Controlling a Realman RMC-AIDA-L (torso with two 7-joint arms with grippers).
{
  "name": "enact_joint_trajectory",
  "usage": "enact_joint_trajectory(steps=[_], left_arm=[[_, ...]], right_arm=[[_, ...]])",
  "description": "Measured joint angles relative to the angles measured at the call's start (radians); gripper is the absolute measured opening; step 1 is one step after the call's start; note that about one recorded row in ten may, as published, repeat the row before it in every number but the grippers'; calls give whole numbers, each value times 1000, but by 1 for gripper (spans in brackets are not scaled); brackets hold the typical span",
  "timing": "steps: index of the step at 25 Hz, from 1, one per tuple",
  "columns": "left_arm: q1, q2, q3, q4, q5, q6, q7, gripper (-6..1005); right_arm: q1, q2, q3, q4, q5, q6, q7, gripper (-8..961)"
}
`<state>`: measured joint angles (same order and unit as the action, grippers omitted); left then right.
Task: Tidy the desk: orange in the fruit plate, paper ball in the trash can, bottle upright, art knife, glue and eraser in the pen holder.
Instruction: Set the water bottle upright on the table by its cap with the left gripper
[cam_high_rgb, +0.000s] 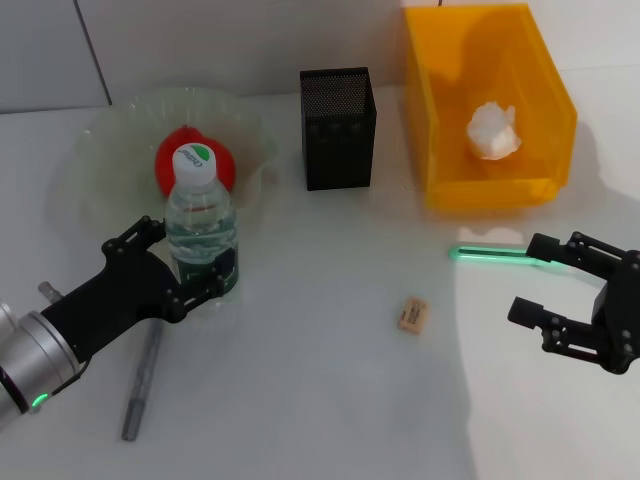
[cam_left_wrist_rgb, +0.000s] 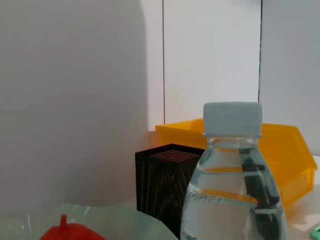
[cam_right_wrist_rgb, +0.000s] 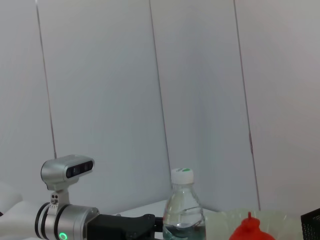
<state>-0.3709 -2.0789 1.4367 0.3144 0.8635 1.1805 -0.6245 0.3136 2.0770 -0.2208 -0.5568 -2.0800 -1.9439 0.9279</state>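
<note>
The bottle stands upright in front of the fruit plate, clear with a white cap. My left gripper is shut on its lower part, one finger on each side. The orange lies in the plate behind the bottle. Inside the trash can sits the paper ball. The pen holder stands between plate and bin. The eraser lies on the table's middle. A thin green stick lies just left of my right gripper, which is open and empty. I cannot tell which item is the art knife or the glue.
A slim grey metal tool lies beside my left forearm near the front edge. In the left wrist view the bottle fills the foreground, with the pen holder and trash can behind it.
</note>
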Motion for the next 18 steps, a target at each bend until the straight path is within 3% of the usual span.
enact_joint_trajectory(steps=[18], left_arm=[[-37,-1,16,-39,0,13,-9,813]], right_arm=[[5,-1,-2,0,0,0,0,754]])
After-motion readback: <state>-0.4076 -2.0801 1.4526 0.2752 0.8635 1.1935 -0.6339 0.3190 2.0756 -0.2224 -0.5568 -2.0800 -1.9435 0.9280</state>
